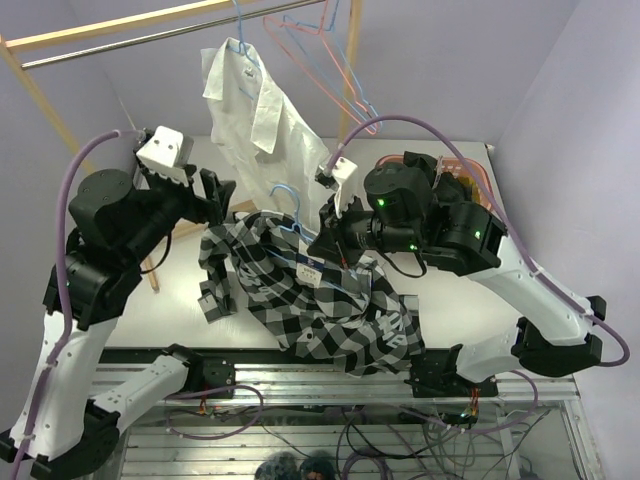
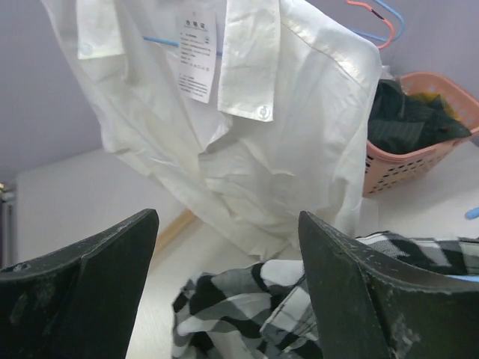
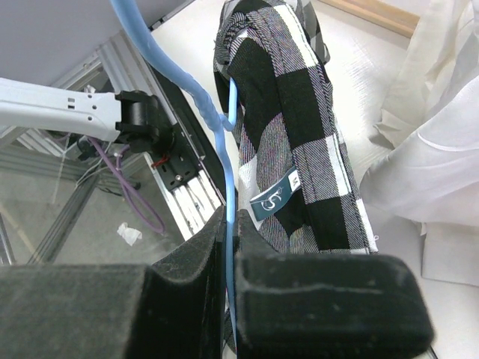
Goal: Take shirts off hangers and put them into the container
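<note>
Checked shirt (image 1: 320,310): soft flannel in large black-and-white squares, hanging bunched on the blue hanger above the white table (image 1: 170,300), with a small dark tag (image 3: 273,202) at the collar.
Blue hanger (image 3: 228,149): thin light-blue wire rising out of the checked shirt's collar.
Right gripper (image 3: 230,232): padded black jaws pinched tight on the blue hanger's wire, just above the checked shirt.
White shirt (image 2: 262,164): plain, smooth and creased, with a printed neck label (image 2: 198,56); it hangs behind the checked shirt.
Left gripper (image 2: 228,217): wedge-shaped black jaws spread wide and holding nothing, over the checked shirt's left edge.
Basket (image 2: 419,164): pink slotted plastic, rectangular, with dark clothing (image 2: 404,120) inside, beyond the checked shirt to the right.
</note>
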`<state>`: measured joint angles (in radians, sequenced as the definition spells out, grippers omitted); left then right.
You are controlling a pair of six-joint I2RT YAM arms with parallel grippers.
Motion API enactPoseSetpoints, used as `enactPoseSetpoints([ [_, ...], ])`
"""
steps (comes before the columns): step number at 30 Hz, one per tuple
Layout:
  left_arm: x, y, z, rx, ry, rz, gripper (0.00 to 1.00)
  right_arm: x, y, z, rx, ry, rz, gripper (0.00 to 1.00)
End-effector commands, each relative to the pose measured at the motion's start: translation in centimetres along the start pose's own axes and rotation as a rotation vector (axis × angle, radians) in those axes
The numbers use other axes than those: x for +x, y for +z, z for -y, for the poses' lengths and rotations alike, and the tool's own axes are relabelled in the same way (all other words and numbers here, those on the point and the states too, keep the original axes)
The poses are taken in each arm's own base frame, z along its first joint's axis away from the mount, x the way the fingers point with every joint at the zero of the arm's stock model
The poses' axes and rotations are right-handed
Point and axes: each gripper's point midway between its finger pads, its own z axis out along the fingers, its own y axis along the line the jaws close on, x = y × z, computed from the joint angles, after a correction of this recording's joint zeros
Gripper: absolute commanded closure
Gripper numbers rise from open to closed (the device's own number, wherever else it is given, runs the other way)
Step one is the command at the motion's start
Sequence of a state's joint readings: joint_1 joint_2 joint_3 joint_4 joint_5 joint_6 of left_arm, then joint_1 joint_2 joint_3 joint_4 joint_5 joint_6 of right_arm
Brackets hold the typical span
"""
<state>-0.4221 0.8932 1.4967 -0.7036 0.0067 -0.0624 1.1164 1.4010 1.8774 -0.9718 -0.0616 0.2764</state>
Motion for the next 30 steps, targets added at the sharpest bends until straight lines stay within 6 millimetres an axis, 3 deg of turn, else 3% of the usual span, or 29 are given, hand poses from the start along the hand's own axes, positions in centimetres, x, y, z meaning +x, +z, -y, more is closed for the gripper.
enactPoseSetpoints([
  [1, -0.9, -2.2, -1.2, -0.037, 0.145, 0.057, 0.13, -1.4, -2.0, -0.1, -0.001, -0.006, 0.058, 1.0],
  [4, 0.1, -4.2, -3.3, -0.149, 0.207, 0.114, 0.13, -1.2, -1.6, 0.0, 0.004, -0.01, 0.055, 1.0],
  [7, 3.1, -4.0, -4.2, -0.176, 0.262, 0.023, 0.13, -1.1, -0.7, -0.3, -0.015, -0.01, 0.039, 1.0],
  [10, 6.5, -2.2, -3.3, -0.109, 0.266, -0.096, 0.14, -0.9, 0.3, -0.3, -0.021, -0.006, 0.023, 1.0],
  [13, 8.3, -1.5, -1.9, -0.025, 0.246, -0.153, 0.14, -0.9, 0.7, -0.3, -0.023, -0.001, 0.02, 1.0],
  [16, 9.0, -2.0, -1.1, 0.027, 0.249, -0.189, 0.14, -0.9, 0.8, -0.2, -0.021, 0.003, 0.019, 1.0],
  [22, 7.0, -4.9, -0.3, 0.055, 0.232, -0.071, 0.13, -0.7, 1.8, -0.9, -0.073, 0.014, 0.002, 1.0],
  [25, 7.2, -5.5, -3.0, -0.083, 0.254, -0.064, 0.15, -1.2, 2.3, -1.4, -0.107, 0.029, 0.007, 1.0],
  [30, 7.1, -6.8, -9.2, -0.486, 0.146, -0.106, 0.15, -1.7, 2.7, -1.4, -0.102, 0.038, 0.014, 1.0],
])
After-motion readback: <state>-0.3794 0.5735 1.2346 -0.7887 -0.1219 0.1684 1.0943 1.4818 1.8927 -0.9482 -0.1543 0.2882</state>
